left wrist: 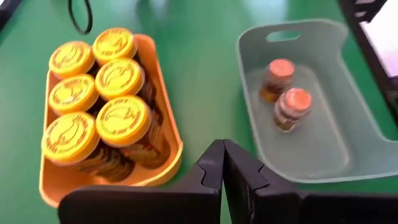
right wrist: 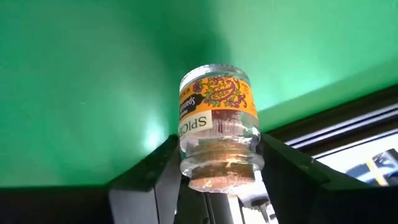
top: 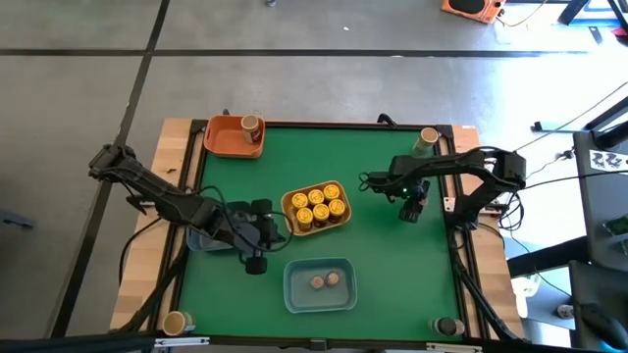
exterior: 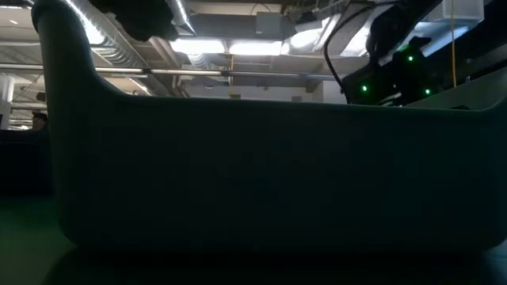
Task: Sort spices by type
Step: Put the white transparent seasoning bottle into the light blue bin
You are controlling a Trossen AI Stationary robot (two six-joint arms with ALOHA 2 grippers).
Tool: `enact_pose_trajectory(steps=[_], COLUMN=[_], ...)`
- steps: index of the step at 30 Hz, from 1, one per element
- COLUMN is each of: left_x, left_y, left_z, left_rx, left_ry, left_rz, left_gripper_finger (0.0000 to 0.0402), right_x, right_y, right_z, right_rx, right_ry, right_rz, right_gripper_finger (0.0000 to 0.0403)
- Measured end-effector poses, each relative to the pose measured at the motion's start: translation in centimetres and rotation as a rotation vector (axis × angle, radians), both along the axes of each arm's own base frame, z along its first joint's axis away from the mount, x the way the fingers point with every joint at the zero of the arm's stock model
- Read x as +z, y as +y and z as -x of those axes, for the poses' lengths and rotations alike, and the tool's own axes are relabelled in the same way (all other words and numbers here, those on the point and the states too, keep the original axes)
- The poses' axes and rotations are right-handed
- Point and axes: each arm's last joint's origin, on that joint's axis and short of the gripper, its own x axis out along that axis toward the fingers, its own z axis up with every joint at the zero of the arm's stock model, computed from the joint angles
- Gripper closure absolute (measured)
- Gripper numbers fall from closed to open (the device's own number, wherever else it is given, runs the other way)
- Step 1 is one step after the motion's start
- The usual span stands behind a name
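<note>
Your right gripper pinches a cork-lidded spice jar between its fingers, glass end jutting beyond the tips; a loose grip could let it slide out. The left gripper idles, fingers pressed together.

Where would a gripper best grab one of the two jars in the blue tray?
Probably from straight above, closing across the tan lid or the neck just under it. Both jars stand upright and close together in the blue tray, whose raised walls block a sideways approach, while the round lid gives two opposite sides to pinch.
</note>
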Motion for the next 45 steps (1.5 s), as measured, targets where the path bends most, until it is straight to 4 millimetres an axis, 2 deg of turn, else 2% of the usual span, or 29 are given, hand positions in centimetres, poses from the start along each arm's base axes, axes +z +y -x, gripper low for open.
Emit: enact_pose_trajectory(steps=[8, 13, 18, 26, 33, 37, 45], left_x=[0.2, 0.2, 0.3, 0.4, 0.0, -0.3, -0.2], left_y=[-1.1, -1.1, -1.6, -4.2, -7.0, -8.0, -9.5], left_z=[0.2, 0.2, 0.5, 2.0, 3.8, 4.4, 6.0], left_rx=[-0.074, -0.052, -0.052, -0.048, -0.018, -0.011, -0.041], left_ry=[-0.028, -0.030, -0.035, -0.064, -0.091, -0.083, -0.097], left_rz=[-0.026, 0.000, 0.027, 0.079, 0.116, 0.160, 0.182], left_gripper_finger=[0.0396, 0.0396, 0.0396, 0.0396, 0.0396, 0.0396, 0.0396], right_x=[1.7, 3.4, 6.3, 11.4, 14.6, 14.8, 13.0], right_y=[2.5, 5.3, 8.6, 14.4, 19.3, 21.5, 25.5], right_z=[-1.9, -3.1, -4.3, -6.6, -8.6, -10.1, -14.4], right_rx=[0.104, 0.168, 0.204, 0.267, 0.358, 0.416, 0.476], right_ry=[-0.061, -0.108, -0.196, -0.540, -0.916, -0.984, -0.942], right_rz=[0.018, -0.016, 0.009, -0.031, -0.151, -0.162, -0.214], right_gripper_finger=[0.0211, 0.0211, 0.0210, 0.0210, 0.0210, 0.0217, 0.0211])
